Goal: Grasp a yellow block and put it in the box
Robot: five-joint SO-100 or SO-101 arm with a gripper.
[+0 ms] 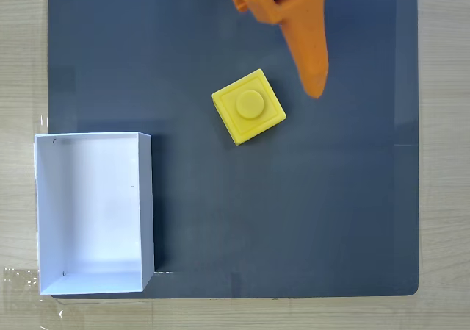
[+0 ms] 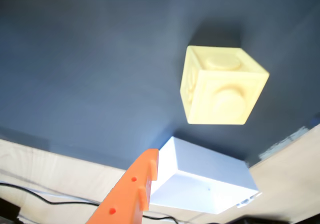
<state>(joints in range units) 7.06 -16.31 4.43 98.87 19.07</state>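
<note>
In the fixed view I have one bright yellow plastic cube with a raised square rim and a round stud on top, the yellow block (image 1: 249,106), sitting on the dark grey mat (image 1: 294,212) near its middle, turned at an angle to the mat's edges. One white, thin-walled, open-topped rectangular box (image 1: 94,211) sits at the mat's lower-left corner, well apart from the block and with nothing in it. One orange plastic finger of the gripper (image 1: 314,87) reaches down from the top edge, its tip just beside the block's upper-right corner and apart from it. I see no second finger here, so I cannot tell how wide the gripper stands.

My worry from this angle: the block is rotated, so fingers closing on its corners instead of flat faces could spin it or squeeze it out.

In the wrist view the same single block (image 2: 220,87) rests free on the mat (image 2: 90,59), the single box (image 2: 200,179) beyond it, and one orange finger (image 2: 135,186) at the lower edge. Nothing is held. Descending from this offset, I could land a fingertip on top of the block or shove it aside.
</note>
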